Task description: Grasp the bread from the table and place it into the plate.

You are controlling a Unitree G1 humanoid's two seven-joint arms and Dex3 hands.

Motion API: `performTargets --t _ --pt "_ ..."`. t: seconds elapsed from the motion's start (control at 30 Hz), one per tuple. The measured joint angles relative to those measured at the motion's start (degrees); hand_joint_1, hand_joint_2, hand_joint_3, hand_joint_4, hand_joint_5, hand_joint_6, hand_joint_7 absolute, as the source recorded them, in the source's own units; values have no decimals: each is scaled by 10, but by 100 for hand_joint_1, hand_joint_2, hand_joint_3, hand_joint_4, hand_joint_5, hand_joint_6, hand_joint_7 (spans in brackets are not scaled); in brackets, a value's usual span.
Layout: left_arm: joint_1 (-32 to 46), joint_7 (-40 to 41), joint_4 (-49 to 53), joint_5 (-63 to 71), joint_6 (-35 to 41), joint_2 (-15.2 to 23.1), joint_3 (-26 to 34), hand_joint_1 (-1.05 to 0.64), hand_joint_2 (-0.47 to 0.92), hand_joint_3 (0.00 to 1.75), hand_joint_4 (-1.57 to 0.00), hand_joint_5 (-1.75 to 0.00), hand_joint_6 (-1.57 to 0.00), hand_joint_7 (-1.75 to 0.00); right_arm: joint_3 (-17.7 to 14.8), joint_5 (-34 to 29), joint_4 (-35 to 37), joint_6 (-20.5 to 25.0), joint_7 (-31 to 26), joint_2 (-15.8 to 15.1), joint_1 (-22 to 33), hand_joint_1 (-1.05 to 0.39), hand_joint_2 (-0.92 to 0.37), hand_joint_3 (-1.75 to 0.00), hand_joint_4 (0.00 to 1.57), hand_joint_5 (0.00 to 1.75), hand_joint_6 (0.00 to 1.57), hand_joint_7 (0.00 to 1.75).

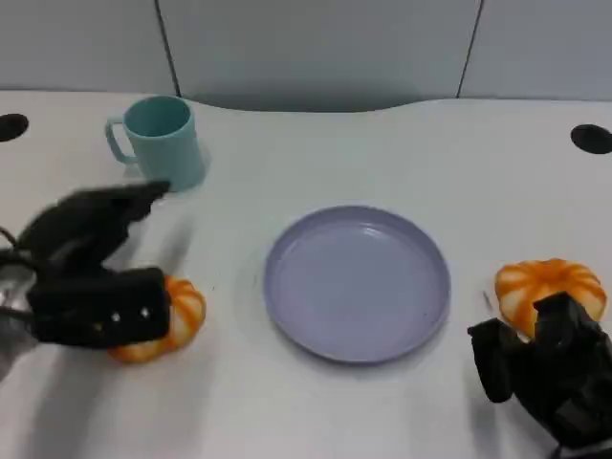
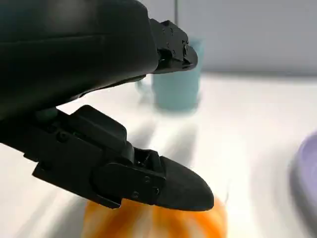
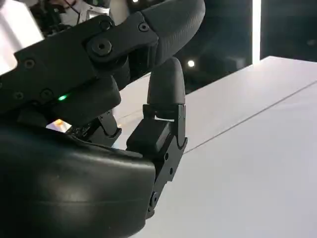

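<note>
From the head view, a white desk [image 1: 316, 402] carries a lavender plate [image 1: 357, 283] at its middle, with nothing lying in it. Two orange-and-white bread rolls lie on the desk, one on each side of the plate. The left bread [image 1: 177, 320] sits well apart from the plate, partly covered by the left hand [image 1: 91, 273]. That hand is spread wide: its upper fingers reach toward a teal cup [image 1: 161, 142] standing at the back of the desk, while its lower part lies right against the bread (whether it presses on the bread cannot be told). It holds nothing. The right bread [image 1: 545, 287] lies near the plate's right side, just behind the right hand [image 1: 545, 368], whose fingers are curled in with nothing between them.

In the left wrist view, the left hand [image 2: 99, 124] fills the near side, its fingers [image 2: 173, 186] parted widely. The bread [image 2: 198, 223] shows blurred beneath the lower finger, the cup [image 2: 178, 89] stands beyond, and the plate's rim [image 2: 304, 173] shows at the edge.

In the right wrist view, the right hand [image 3: 99, 139] has its fingers [image 3: 166, 89] folded close above bare desk [image 3: 247, 173].
</note>
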Motion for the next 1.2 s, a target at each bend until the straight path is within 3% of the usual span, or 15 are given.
performTargets --t 0.17,0.2,0.23,0.3,0.4,0.47,0.53,0.63,0.7,0.73,0.8,0.9,0.93,1.0,1.2 --pt "3 10 49 1 35 -24 -9 -105 92 24 -8 -13 -2 -1 9 -6 -25 1 -6 -3 15 -37 -85 -1 90 175 120 37" --pt "3 13 54 -1 40 -27 -8 -105 92 24 -9 -15 -2 -1 16 -11 -27 10 -3 -9 15 -35 -84 -1 90 175 119 47" --pt "3 16 58 -3 46 -32 -8 -105 92 24 -9 -16 -3 -2 22 -12 -28 21 0 -15 16 -34 -85 -1 90 175 107 83" --pt "5 19 66 -11 58 -39 -6 -105 92 23 -9 -17 -4 -2 25 -13 -28 38 3 -24 16 -34 -85 0 89 175 95 116" --pt "6 19 72 -20 74 -45 -4 -105 92 14 -3 -43 -7 -7 25 -12 -28 44 6 -27 16 -34 -85 0 90 175 92 114" --pt "7 20 73 -22 81 -46 0 -96 89 5 -1 -66 -10 -10 25 -12 -37 51 6 -26 22 -34 -84 0 89 175 97 92" --pt "9 26 73 -29 86 -47 3 -68 80 1 -7 -93 -12 -13 27 -12 -48 52 1 -25 30 -35 -84 0 89 175 103 71" --pt "14 56 73 -32 89 -47 5 -40 74 0 -17 -118 -6 -16 30 -14 -70 50 -12 -24 39 -36 -84 0 89 175 106 62" --pt "18 75 73 -33 89 -48 7 -27 71 0 -28 -113 -2 -26 32 -14 -80 50 -17 -23 42 -36 -83 0 89 175 109 62" --pt "18 83 73 -36 89 -50 10 -18 72 2 -50 -102 -23 -35 33 -14 -84 52 -20 -21 44 -38 -84 0 91 175 106 72" --pt "20 95 73 -45 86 -53 21 -13 74 5 -70 -87 -49 -31 35 -14 -90 51 -26 -19 47 -39 -85 0 93 175 102 83" --pt "20 102 73 -57 78 -55 34 -11 73 7 -75 -83 -56 -28 38 -14 -93 38 -29 -16 48 -40 -86 0 93 175 101 86" --pt "20 102 74 -58 76 -55 36 -21 77 9 -84 -85 -80 -40 39 -14 -94 37 -30 -16 48 -40 -85 0 91 175 107 56" --pt "20 111 74 -62 67 -56 43 -26 78 10 -89 -85 -93 -46 40 -14 -87 39 -26 -19 46 -40 -85 0 90 175 114 32" --pt "19 124 76 -77 52 -62 69 -27 81 13 -91 -84 -95 -45 41 -12 -61 67 -9 -32 32 -38 -83 0 91 175 121 22"
